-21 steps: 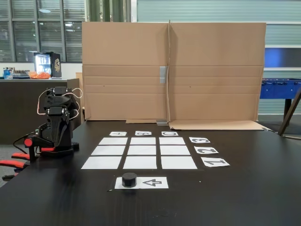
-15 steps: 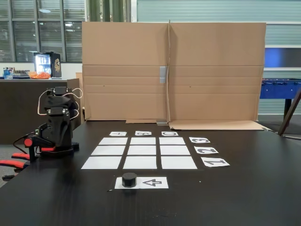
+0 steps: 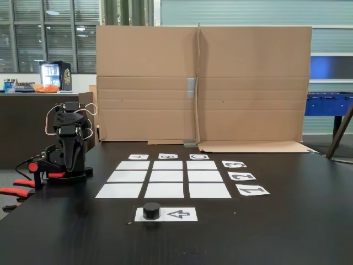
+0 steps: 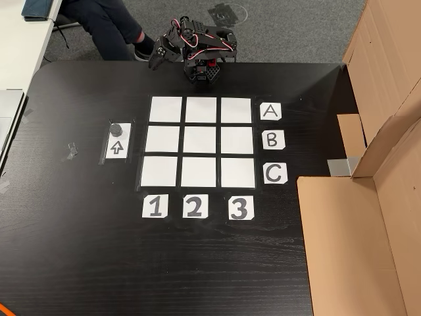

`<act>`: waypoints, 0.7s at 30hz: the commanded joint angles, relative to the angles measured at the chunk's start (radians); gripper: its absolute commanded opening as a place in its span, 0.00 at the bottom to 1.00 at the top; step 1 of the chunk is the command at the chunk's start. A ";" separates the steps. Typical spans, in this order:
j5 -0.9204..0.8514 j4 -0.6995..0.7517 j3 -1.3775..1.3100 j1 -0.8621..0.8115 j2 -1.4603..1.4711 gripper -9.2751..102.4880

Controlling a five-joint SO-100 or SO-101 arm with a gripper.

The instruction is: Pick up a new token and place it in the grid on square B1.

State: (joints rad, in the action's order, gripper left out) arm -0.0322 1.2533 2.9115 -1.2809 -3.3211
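The black token (image 3: 151,210) (image 4: 116,128) rests on the end of a small white sheet printed with an arrow (image 3: 177,213), just outside the grid (image 3: 168,177) (image 4: 200,141) on its row-1 side. Square B1 (image 3: 164,190) (image 4: 159,139) is bare white paper, and the other squares are bare too. My arm sits folded at the table edge beyond the A label. Its gripper (image 3: 69,160) (image 4: 154,62) hangs low near the base, far from the token. The dark fingers are shut. Nothing is seen in them.
A tall cardboard wall (image 3: 201,83) (image 4: 381,131) lines the table side past row 3. A person's legs (image 4: 105,23) are next to the table corner near my arm. A scrap of tape (image 4: 70,151) lies on the dark tabletop beyond the arrow sheet.
The folded arm's upper part has shifted slightly, and the gripper now looks narrower and points more downward. The token and the sheets have not moved.
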 commanded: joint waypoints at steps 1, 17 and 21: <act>-0.009 -0.003 -0.014 0.005 -0.003 0.11; -0.015 -0.014 -0.480 0.018 0.624 0.13; -0.015 0.009 -0.643 0.018 0.813 0.14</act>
State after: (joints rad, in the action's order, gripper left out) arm -0.0414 1.2533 2.3777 -1.2671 -2.6768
